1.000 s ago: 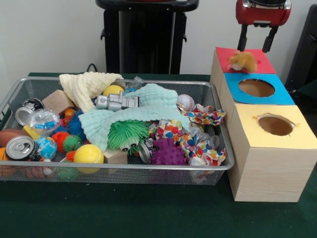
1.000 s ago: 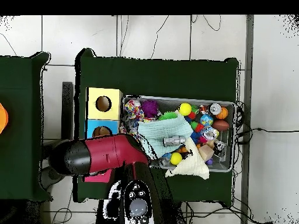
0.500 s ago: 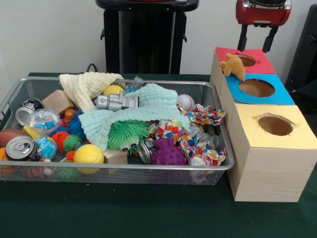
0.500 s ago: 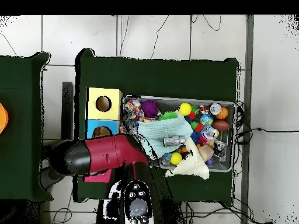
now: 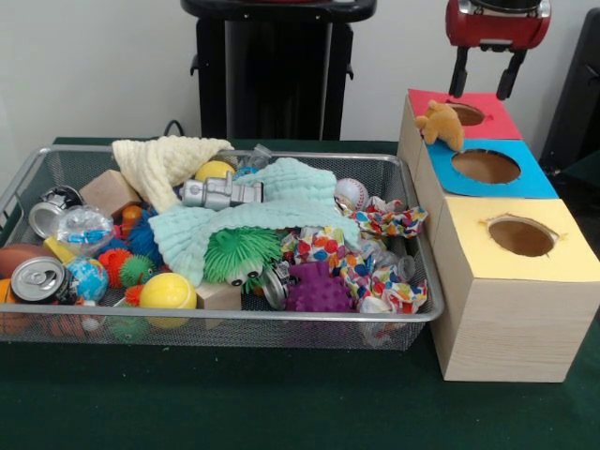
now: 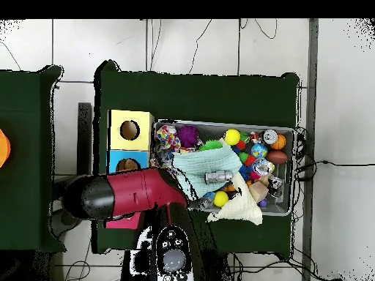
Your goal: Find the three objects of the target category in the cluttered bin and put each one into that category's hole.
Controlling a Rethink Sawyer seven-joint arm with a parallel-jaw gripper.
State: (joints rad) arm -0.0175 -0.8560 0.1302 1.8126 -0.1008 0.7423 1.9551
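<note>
My claw hangs wide open above the red box, and it holds nothing. Just under it, a small orange stuffed toy lies on the red top. It sits at the rim of the red hole and leans over the box's edge. It is not inside. So I think this toy is not done yet, because it needs a push or another pick to go in. I cannot see inside the boxes, so I cannot tell if any toys went in already.

The blue box and the yellow box stand in a row with the red one. Their holes look dark and I see nothing in them.

The wire bin is very full. It has a mint cloth with a little silver robot on top, a cream cloth, a green fuzzy ball, a purple spiky ball, a yellow ball, a baseball and a can. I would have to dig for more toys.
</note>
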